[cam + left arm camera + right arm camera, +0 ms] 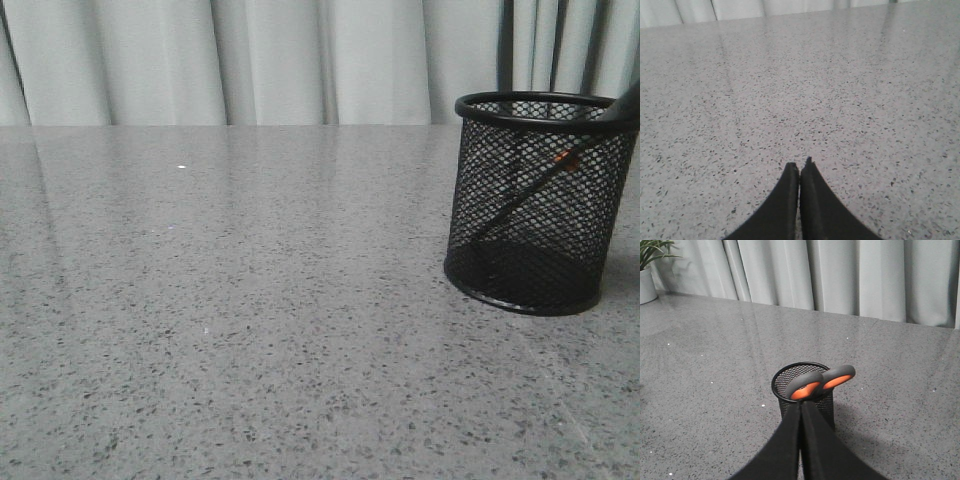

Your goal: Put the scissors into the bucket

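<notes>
The black wire-mesh bucket (pixel 480 190) stands upright at the right of the grey speckled table. The scissors (pixel 566 159) lean inside it, blades down, orange pivot showing through the mesh. In the right wrist view their grey and orange handle loops (pixel 822 382) stick out over the bucket's rim (pixel 781 375). My right gripper (pixel 801 404) is shut, its tips seen in line with the near side of the bucket; it seems to hold nothing. My left gripper (pixel 801 164) is shut and empty, low over bare table. Neither gripper shows in the front view.
Pale curtains (pixel 300 60) hang behind the table's far edge. A white plant pot (pixel 646 284) stands at a far corner in the right wrist view. The bucket sits close to the front view's right border.
</notes>
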You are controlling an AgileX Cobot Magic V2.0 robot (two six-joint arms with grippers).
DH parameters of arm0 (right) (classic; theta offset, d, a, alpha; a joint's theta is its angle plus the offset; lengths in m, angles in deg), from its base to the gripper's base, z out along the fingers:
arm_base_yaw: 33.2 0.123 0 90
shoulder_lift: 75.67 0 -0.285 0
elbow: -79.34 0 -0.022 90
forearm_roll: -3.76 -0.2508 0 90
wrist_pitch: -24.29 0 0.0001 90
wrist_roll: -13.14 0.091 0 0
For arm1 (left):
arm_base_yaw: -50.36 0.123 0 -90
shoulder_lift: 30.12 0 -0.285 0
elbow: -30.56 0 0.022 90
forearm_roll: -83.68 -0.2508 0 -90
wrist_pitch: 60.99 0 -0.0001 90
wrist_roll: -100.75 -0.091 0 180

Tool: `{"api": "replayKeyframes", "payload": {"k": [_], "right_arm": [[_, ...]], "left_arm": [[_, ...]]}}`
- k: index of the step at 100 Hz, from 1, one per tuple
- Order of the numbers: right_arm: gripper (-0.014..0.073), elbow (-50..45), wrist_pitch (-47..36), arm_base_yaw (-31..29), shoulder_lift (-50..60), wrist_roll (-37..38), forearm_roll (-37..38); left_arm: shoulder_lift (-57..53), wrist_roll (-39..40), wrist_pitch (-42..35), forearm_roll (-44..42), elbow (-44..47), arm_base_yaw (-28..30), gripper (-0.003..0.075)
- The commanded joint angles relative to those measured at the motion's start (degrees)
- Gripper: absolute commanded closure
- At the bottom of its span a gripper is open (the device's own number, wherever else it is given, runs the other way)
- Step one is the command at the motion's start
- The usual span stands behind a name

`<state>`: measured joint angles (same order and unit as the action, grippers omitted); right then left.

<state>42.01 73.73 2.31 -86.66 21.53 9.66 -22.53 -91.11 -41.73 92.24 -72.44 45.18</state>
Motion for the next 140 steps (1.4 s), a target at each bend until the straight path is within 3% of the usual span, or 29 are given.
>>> {"api": "replayKeyframes", "payload": {"k": [1, 87, 99, 113, 122, 133, 140], "right_arm": [[0.0638, 1.0, -4.6, -0.2, -1.0, 0.1, 0.6], [0.0638, -0.8, -3.1, -0.2, -1.0, 0.1, 0.5], [0.0638, -2.9, -4.1, -0.2, -1.0, 0.1, 8.4], [0.0638, -8.6, -10.9, -0.6, -1.0, 2.7, 8.7], [0.0638, -13.9, -19.5, -2.0, -1.0, 5.5, 8.7], [0.0639, -22.1, -33.5, -7.9, -1.0, 6.5, 8.4], [0.0639, -27.2, -41.1, -13.7, -1.0, 6.6, 4.3]], "left_arm": [[-1.4, 0.6, -4.1, 0.3, 1.6, 0.2, 0.0741], [-1.4, 0.6, -4.1, 0.3, 1.6, 0.2, 0.0741], [-1.4, 0.6, -4.1, 0.3, 1.6, 0.2, 0.0741], [-1.4, 0.6, -4.1, 0.3, 1.6, 0.2, 0.0741], [-1.4, 0.6, -4.1, 0.3, 1.6, 0.2, 0.0741], [-1.4, 0.6, -4.1, 0.3, 1.6, 0.2, 0.0741], [-1.4, 0.6, -4.1, 0.3, 1.6, 0.2, 0.0741]]}}
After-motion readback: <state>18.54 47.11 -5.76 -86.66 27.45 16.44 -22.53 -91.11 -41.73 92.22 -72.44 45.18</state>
